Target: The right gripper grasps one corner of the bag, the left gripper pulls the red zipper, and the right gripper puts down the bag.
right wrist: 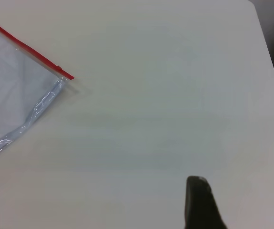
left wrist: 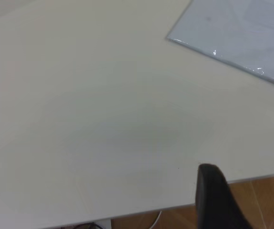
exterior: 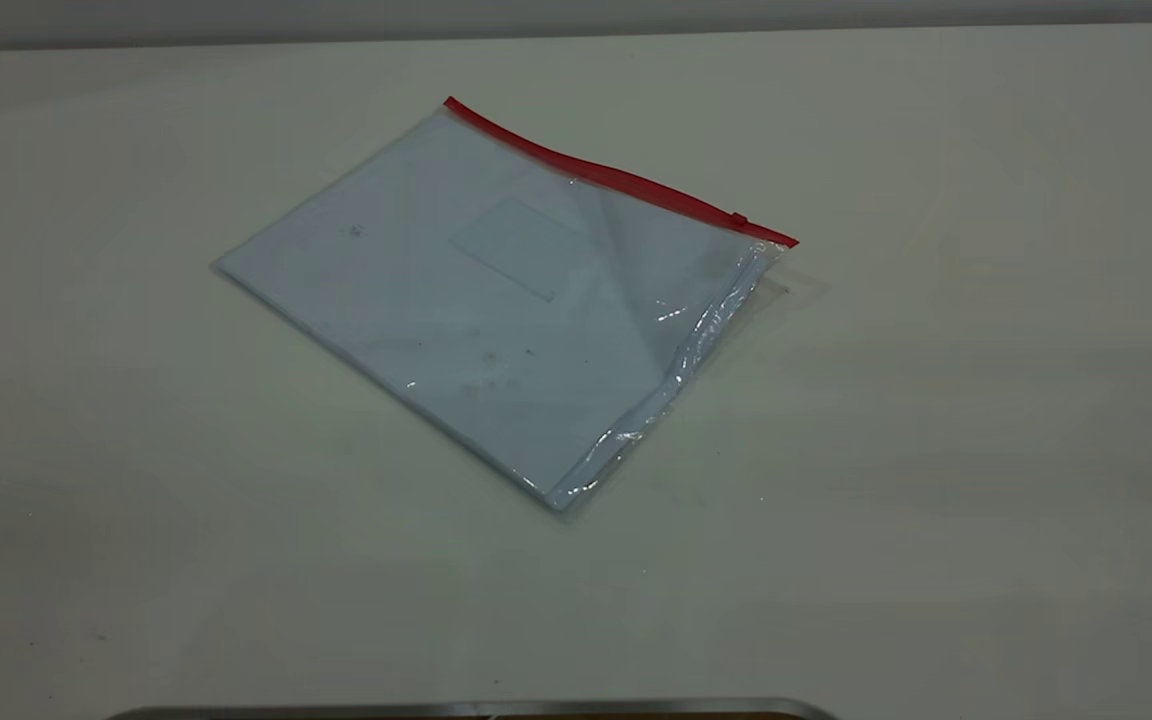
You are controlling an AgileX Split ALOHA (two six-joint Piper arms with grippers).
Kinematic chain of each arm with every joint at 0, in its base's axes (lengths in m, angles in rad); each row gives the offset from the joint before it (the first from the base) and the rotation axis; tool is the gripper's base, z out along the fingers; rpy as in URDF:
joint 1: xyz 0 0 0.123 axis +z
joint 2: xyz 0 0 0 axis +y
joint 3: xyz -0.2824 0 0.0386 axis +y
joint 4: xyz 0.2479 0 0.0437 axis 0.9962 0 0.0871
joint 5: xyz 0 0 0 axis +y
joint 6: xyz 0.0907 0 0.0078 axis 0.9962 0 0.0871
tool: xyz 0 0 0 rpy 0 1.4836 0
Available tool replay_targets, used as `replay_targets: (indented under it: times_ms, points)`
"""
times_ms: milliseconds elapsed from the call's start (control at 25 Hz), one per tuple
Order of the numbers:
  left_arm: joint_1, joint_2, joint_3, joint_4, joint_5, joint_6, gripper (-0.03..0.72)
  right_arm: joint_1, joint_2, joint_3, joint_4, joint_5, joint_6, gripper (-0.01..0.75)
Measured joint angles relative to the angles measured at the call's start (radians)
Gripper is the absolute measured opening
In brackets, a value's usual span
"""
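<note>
The bag [exterior: 496, 320] lies flat on the white table [exterior: 936, 450], a clear pouch with white paper and a faint label window. The red zipper [exterior: 616, 175] runs along its far long edge, with the slider tab [exterior: 739, 218] near the right corner. Neither gripper shows in the exterior view. In the left wrist view the left gripper [left wrist: 248, 174] is open and empty over the table's edge, far from the bag's corner [left wrist: 241, 33]. In the right wrist view the right gripper [right wrist: 241, 191] is open and empty over bare table, well away from the bag [right wrist: 13, 95] and its red zipper [right wrist: 27, 47].
A grey metal rim [exterior: 476, 708] shows at the table's near edge. The left wrist view shows the table's edge [left wrist: 141, 210] with brown floor beyond. The right wrist view shows the table's rounded corner [right wrist: 256, 9].
</note>
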Motion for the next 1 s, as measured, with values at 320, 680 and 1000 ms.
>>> replay_targets:
  times_ms: [320, 680, 1000]
  points:
    - [0.000, 0.000, 0.000, 0.000, 0.000, 0.000, 0.402, 0.000, 0.000, 0.000, 0.000, 0.000, 0.000, 0.468]
    - [0.000, 0.000, 0.000, -0.007, 0.000, 0.000, 0.402, 0.000, 0.000, 0.000, 0.071, -0.008, 0.000, 0.468]
    - [0.000, 0.152, -0.030, 0.028, -0.179, -0.039, 0.402, 0.000, 0.204, 0.001, 0.287, -0.232, -0.057, 0.467]
